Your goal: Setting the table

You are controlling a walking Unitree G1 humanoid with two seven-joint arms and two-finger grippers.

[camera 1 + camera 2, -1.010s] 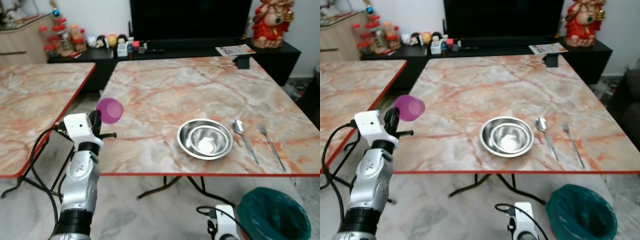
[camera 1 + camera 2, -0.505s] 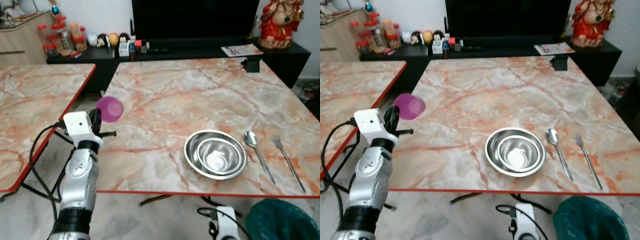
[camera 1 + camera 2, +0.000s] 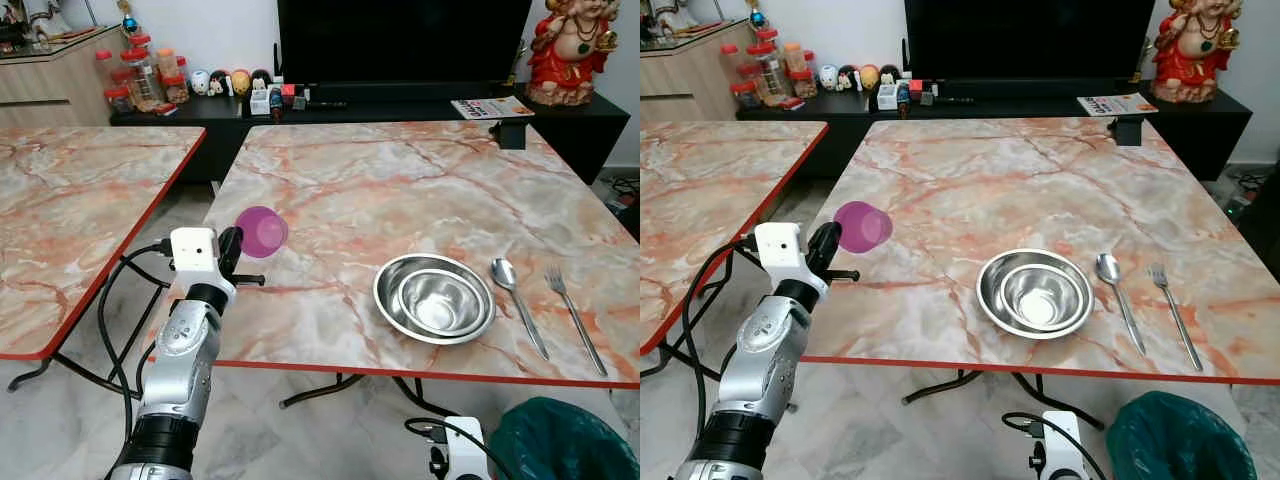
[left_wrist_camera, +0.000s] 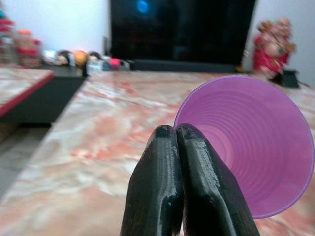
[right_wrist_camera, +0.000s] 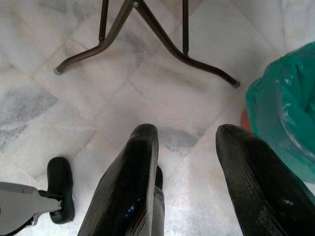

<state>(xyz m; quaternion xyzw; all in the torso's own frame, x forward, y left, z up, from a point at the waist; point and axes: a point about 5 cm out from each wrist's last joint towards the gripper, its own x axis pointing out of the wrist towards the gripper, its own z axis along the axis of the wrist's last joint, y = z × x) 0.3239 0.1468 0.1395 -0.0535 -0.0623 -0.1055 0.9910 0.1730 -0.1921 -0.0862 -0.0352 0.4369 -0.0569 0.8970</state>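
1. Down by the floor, right gripper hanging idle with fingers spread apart and empty, above pale tiles, near the green-lined waste bin.
2. Off the near left corner of the orange-veined marble table with its red edge, left gripper raised — both black fingers pressed tight together on the rim of a translucent purple plastic cup.
3. Held on its side, mouth turned back toward me, just over the table's left edge and not yet set down.
4. Judged very light and thin-walled: soft enough to buckle under a hard squeeze, slick enough to swing in a rim pinch — better kept by the lip with modest force, then turned upright before release.
5. Likely to tip or skate on the polished marble if let go while tilted or above the surface.
6. Farther along the near edge, nested shiny steel bowls, with a steel spoon just beside them and a steel fork beyond the spoon.
7. Open marble around the bowls as a probable spot for the cup.
8. At the far wall, black television over a low dark cabinet.
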